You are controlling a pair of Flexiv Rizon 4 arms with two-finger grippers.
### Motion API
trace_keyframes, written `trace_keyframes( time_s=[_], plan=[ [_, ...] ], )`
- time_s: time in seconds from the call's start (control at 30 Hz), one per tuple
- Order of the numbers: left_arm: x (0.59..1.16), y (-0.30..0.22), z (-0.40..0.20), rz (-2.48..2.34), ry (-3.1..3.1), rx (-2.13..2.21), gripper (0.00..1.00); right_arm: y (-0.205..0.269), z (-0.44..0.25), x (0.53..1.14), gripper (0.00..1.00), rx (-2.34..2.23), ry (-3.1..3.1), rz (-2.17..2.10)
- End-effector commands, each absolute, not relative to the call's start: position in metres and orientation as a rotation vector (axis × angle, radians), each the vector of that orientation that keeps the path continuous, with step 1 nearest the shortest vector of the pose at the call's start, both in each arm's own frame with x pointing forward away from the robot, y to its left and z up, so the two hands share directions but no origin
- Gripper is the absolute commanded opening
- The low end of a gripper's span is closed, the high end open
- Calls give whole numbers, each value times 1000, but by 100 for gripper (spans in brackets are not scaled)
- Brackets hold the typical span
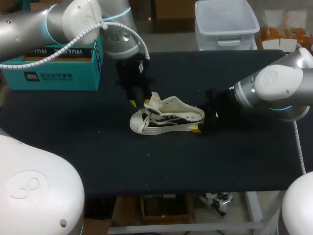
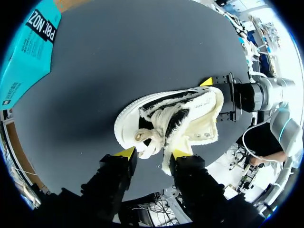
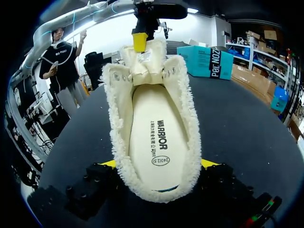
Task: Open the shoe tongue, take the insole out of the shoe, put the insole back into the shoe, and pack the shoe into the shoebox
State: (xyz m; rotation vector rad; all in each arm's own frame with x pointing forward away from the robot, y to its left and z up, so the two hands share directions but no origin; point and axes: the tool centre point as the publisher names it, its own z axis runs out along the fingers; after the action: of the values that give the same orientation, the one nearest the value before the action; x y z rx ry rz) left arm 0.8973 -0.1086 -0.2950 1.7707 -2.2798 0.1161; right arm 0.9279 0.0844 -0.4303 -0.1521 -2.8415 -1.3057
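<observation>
Clamping one shoe [image 1: 168, 117] heel, right fingers [image 3: 209, 164]; left fingers [image 2: 126, 153] spread astride tongue [image 3: 142, 64]; one insole [image 3: 156, 137] inside; one shoebox [image 1: 49, 73]

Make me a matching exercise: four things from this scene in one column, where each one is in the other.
1 shoebox
2 insole
3 left pincer
4 right pincer

a clamped on the heel of the shoe
b lying inside the shoe
c at the raised tongue
d at the far left corner of the table

Pairs: 1-d, 2-b, 3-c, 4-a
</observation>
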Motion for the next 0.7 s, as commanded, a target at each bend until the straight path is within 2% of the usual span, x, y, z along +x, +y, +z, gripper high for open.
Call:
trace_keyframes(
  time_s=[0.03, 0.1, 0.27, 0.7],
  plan=[
    [878, -118, -262, 149, -2423, 1658, 30, 82, -435, 927, 0, -152, -2841, -1312],
    [875, -124, -251, 161, -2500, 1574, 0, 82, -435, 927, 0, -152, -2841, -1312],
    [875, -139, -234, 177, -2683, 1300, 0, 82, -435, 927, 0, -152, -2841, -1312],
    [902, -172, -218, 256, -2996, 246, 0, 82, -435, 927, 0, -152, -2841, -1312]
  ],
)
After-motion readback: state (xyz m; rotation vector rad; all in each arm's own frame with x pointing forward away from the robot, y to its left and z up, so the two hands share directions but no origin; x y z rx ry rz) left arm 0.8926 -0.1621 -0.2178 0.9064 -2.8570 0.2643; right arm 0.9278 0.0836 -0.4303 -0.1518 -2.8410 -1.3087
